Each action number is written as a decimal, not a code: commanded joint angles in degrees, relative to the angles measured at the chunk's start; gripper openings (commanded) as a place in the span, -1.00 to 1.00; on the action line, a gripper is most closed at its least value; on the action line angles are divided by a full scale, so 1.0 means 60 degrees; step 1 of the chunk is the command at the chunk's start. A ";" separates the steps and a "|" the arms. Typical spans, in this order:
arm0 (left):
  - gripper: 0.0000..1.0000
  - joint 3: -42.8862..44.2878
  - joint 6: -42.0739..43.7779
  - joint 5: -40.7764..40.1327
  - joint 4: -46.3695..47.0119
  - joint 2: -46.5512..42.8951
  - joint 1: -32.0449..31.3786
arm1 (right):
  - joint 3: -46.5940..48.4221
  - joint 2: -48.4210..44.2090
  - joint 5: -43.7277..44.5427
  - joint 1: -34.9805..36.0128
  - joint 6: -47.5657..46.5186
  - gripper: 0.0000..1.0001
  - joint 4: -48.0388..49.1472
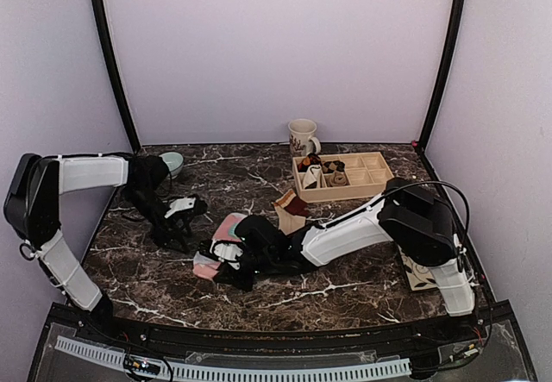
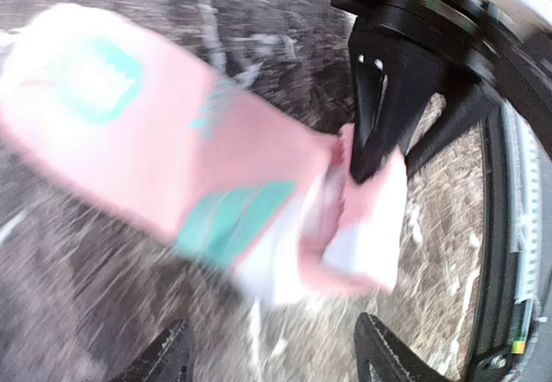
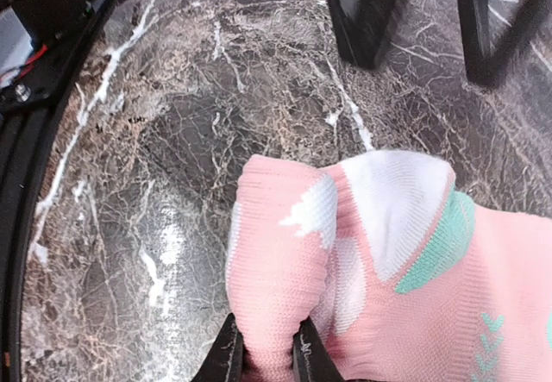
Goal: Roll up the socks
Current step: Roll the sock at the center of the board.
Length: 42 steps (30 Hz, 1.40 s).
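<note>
— Status of right gripper (image 3: 266, 352)?
— Pressed together, pinching 1 folded end of pink sock (image 3: 388, 278).
— And left gripper (image 2: 272, 360)?
— Spread wide, 2 fingers well apart, nothing between them, hanging near the sock on its left.
— Whereabouts of that sock?
— Lying on marble table (image 3: 172, 140), left of centre, toward the near edge.
— Tan sock (image 1: 289, 209)?
— Apart from the pink one, further back, just in front of wooden tray (image 1: 345, 194), mug (image 1: 302, 136) beyond.
</note>
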 commanded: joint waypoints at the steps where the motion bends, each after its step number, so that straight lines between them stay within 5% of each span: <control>1: 0.26 -0.1358 0.0437 -0.0399 0.1112 -0.1520 0.0175 | -0.0028 0.0528 -0.1443 -0.0425 0.1448 -0.73 -0.0755; 6: 0.19 -0.2704 0.0960 -0.0214 0.2131 -0.2898 0.0006 | 0.0447 0.0830 -0.2470 -0.0846 0.2549 -0.72 -0.1256; 10: 0.20 -0.3205 0.1122 -0.0817 0.2917 -0.3388 -0.1151 | 0.0839 0.1170 -0.3107 -0.0997 0.3046 -0.72 -0.1780; 23: 0.08 -0.3685 0.0655 -0.2149 0.4993 -0.2667 -0.2714 | 0.1340 0.1676 -0.4091 -0.1376 0.3897 -0.70 -0.2105; 29: -0.19 -0.3435 0.0691 -0.2381 0.4863 -0.1893 -0.2833 | 0.1394 0.1698 -0.4185 -0.1435 0.3987 -0.68 -0.1996; 32: -0.50 -0.3284 0.0565 -0.2465 0.4889 -0.1531 -0.2833 | 0.1336 0.1624 -0.4140 -0.1482 0.4000 -0.63 -0.1897; 34: -0.69 -0.3191 0.0426 -0.2440 0.4800 -0.1290 -0.2833 | 0.1044 0.1416 -0.4100 -0.1553 0.4259 -0.47 -0.1426; 35: -0.73 -0.3165 0.0406 -0.2396 0.4751 -0.1219 -0.2833 | 0.0816 0.1278 -0.4071 -0.1613 0.4393 0.52 -0.1183; 36: -0.74 -0.3145 0.0373 -0.2321 0.4697 -0.1163 -0.2834 | 0.0606 0.1105 -0.4016 -0.1681 0.4512 0.93 -0.0924; 42: -0.85 -0.2625 0.0169 -0.1726 0.3640 -0.0690 -0.2819 | -0.0486 -0.0122 -0.3256 -0.2122 0.4747 0.99 0.0211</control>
